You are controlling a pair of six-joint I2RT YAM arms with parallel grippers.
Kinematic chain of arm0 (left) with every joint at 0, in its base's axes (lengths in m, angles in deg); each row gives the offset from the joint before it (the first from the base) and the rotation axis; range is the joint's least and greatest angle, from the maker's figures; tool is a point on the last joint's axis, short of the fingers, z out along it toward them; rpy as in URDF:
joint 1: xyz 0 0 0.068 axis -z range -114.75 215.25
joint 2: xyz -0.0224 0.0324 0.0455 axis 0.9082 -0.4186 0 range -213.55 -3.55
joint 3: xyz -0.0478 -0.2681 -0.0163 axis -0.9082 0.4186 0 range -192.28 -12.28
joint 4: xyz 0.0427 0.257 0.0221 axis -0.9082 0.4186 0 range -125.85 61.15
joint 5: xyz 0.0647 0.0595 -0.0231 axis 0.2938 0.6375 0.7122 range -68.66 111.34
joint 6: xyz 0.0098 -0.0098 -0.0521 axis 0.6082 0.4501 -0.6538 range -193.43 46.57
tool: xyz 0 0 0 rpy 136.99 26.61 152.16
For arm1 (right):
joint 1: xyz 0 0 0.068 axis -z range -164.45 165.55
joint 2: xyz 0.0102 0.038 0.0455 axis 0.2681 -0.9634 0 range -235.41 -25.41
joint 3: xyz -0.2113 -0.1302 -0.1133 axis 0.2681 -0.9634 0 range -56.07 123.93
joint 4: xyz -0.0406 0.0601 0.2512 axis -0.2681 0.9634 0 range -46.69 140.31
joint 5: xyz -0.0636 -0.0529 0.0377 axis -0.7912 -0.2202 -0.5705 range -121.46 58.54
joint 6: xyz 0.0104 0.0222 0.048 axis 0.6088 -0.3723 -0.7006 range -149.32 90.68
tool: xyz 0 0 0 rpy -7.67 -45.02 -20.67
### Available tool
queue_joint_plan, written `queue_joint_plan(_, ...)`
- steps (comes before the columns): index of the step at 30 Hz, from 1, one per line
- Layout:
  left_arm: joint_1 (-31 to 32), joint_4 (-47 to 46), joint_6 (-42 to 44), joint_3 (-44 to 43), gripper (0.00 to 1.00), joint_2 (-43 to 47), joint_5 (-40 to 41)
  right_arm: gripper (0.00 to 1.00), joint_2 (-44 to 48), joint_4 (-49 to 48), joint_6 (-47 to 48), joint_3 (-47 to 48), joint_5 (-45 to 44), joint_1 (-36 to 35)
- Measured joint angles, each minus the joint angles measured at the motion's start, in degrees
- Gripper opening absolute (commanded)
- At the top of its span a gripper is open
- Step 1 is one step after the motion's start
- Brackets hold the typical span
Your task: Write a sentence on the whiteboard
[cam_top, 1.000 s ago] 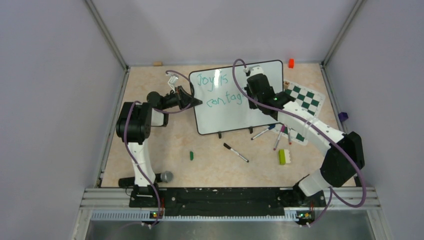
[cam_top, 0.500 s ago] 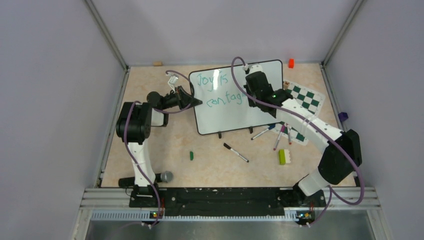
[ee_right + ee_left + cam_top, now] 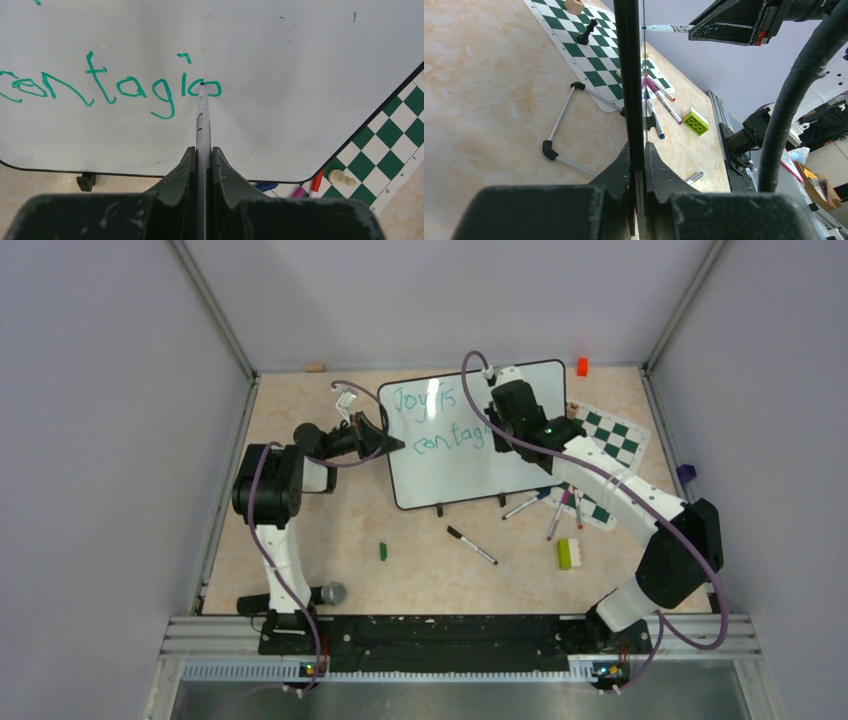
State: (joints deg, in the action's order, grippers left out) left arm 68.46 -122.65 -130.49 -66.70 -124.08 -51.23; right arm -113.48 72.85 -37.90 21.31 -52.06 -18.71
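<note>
Shifting slightly over whiteboard (image 3: 470, 475): right gripper (image 3: 202, 152)

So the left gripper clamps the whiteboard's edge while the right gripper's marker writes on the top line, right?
No: the right wrist view shows the right gripper's marker on the lower line, at the final o of "contagio". The left gripper clamps the whiteboard's edge.

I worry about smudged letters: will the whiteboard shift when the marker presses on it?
Probably little: the left gripper clamps the whiteboard by its edge. Unheld, it looks tippy on its thin wire stand. The glossy face may let the marker skid.
</note>
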Motion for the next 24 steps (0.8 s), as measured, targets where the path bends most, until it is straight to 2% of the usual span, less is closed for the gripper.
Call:
queue_joint_plan(8,0.0,0.0,0.0,0.0,0.00,0.0,0.0,0.00,0.0,0.0,-0.2,0.0,3.1,0.0)
queue_joint_plan(24,0.1,-0.2,0.1,0.0,0.00,0.0,0.0,0.00,3.8,0.2,-0.6,-0.2,1.6,2.2)
